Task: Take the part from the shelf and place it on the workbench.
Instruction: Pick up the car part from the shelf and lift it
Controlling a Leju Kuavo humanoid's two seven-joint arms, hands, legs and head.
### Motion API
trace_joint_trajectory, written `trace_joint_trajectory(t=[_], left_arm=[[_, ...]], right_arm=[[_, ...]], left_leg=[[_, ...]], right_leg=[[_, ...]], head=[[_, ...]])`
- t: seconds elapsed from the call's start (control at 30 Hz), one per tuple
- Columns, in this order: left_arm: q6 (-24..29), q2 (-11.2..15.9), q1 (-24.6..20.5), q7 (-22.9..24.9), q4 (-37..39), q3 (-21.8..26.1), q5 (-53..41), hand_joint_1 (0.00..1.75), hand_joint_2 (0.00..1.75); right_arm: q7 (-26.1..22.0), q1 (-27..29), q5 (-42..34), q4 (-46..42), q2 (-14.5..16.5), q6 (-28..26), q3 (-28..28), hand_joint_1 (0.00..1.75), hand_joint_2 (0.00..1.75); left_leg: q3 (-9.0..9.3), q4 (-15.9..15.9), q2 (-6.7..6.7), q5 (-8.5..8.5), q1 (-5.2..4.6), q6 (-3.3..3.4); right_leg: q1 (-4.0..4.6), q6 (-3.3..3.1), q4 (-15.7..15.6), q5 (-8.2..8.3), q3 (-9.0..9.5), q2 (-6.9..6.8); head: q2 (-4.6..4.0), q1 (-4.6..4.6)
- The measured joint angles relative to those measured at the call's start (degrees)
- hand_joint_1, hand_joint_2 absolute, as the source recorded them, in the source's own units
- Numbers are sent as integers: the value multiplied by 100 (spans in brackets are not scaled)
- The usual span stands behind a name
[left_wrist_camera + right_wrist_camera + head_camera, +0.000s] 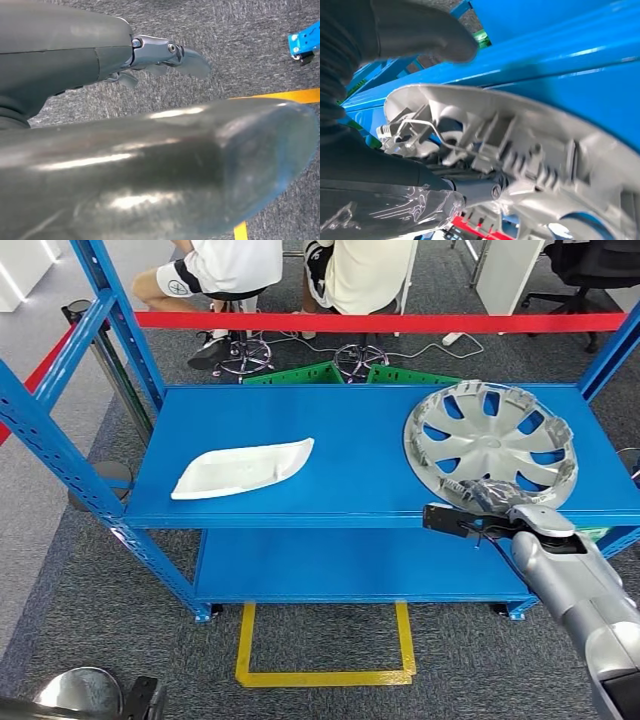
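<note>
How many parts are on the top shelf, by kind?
Silver hubcap: 1, at the shelf's right end, near rim held by the right hand
White moulded panel: 1, lying toward the left of the blue shelf
Total: 2

Workshop test area: blue steel shelf (362, 455), red barrier tape (377, 322), yellow floor marking (324, 677).
</note>
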Motion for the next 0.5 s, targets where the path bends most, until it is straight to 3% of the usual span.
trace_joint_trajectory(t=[0.5], left_arm=[[20, -2, 9, -48, 21, 7, -125, 0, 0]], right_arm=[[278, 221, 156, -443, 33, -248, 16, 175, 175]], left_leg=[[0, 0, 1, 6, 1, 1]], right_leg=[[1, 1, 1, 6, -3, 5]], head=[[0, -1]])
